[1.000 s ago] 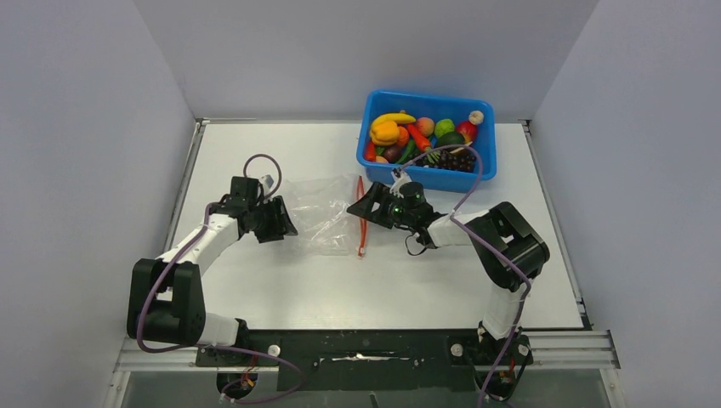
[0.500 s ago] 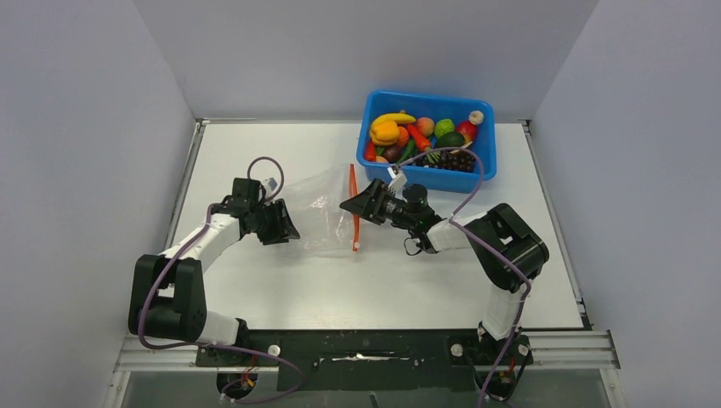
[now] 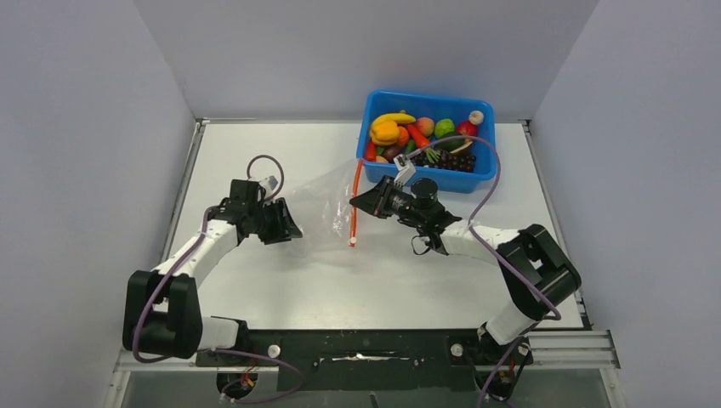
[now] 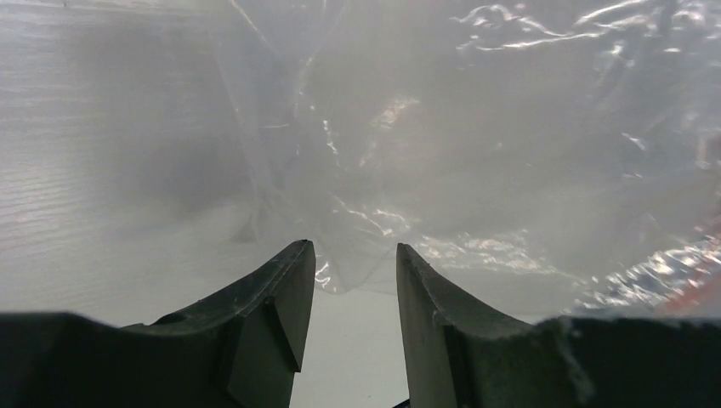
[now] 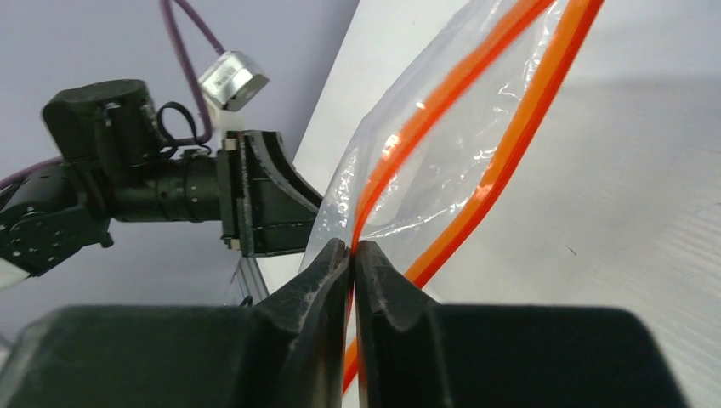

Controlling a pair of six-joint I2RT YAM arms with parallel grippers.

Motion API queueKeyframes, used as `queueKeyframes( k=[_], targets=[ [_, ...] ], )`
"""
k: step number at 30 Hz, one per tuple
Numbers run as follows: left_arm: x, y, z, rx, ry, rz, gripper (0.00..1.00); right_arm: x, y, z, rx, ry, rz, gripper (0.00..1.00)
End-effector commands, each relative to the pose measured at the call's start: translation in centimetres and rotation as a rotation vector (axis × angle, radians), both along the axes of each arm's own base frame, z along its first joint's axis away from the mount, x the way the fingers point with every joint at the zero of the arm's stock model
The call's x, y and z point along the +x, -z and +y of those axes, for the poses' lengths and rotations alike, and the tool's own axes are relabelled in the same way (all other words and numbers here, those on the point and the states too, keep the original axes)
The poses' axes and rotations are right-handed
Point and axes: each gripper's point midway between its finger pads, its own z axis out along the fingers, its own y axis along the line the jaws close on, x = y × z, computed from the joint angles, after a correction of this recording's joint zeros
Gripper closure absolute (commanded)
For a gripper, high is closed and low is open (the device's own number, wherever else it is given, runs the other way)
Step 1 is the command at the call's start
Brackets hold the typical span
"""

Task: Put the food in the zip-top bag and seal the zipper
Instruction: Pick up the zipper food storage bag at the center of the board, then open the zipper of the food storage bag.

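Opening the mouth: right pincer (image 5: 351, 248) is pinched tight on one lip of the orange-red zipper strip (image 5: 517, 132), holding the clear crinkly zip-top bag (image 3: 319, 208) up by its edge. Pull gently and keep the lips parted. Left pincer (image 4: 353, 255) is half-open at the bag's closed end, not clamped. Glossy toy food (image 3: 408, 132) sits in the blue plastic bin (image 3: 429, 95).

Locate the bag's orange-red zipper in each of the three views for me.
Top external: the zipper runs near-vertically at centre, beside the right gripper.
Left wrist: only a blurred orange streak at the lower right edge, probably the zipper.
Right wrist: two strips run from top right down to the right gripper, which is shut on the left one.
Shared landmark: the left gripper, at the zip-top bag's far end.
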Motion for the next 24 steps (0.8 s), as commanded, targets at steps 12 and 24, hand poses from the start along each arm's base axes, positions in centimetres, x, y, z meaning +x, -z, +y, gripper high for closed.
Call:
queueKeyframes(
  k=[12,24],
  targets=[
    [-1.3,-18.9,-5.3,-0.289,0.147,-0.537,0.46,-1.3,-7.7,-2.4,-0.215,0.065,-0.147,0.98],
    [-2.6,-23.0,-9.5,-0.296,0.227,-0.756,0.43,-3.1,-11.0,0.7,-0.064,0.143,-0.032,1.0]
  ],
)
